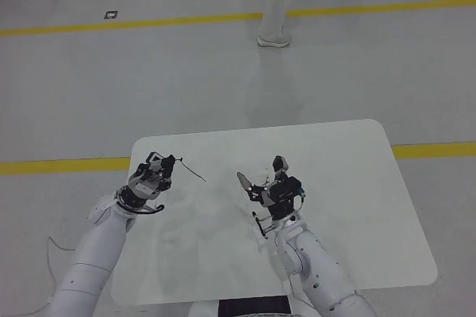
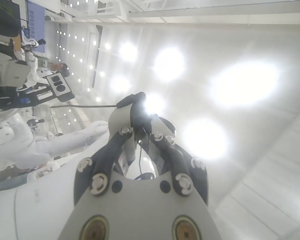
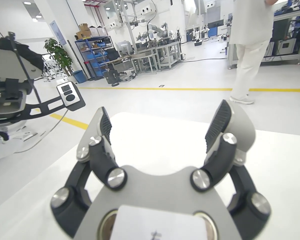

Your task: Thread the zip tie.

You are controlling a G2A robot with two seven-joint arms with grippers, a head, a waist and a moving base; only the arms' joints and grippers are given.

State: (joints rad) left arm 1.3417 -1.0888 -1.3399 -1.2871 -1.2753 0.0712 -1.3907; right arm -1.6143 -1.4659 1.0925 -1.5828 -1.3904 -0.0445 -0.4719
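Above the left side of the white tabletop, the left gripper has its fingers clamped on a thin black plastic zip tie, its tail pointing right, seemingly offered for threading. To its right, the right gripper hovers empty, fingers apart.

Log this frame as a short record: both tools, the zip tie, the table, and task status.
left tool: shut on the zip tie, over the table's left part
right tool: open, holding nothing, near the table's middle
zip tie: thin dark strip, one end pinched, free end sticking out toward the right tool
table: white, rounded corners
status: zip tie not yet threaded; no loop visible
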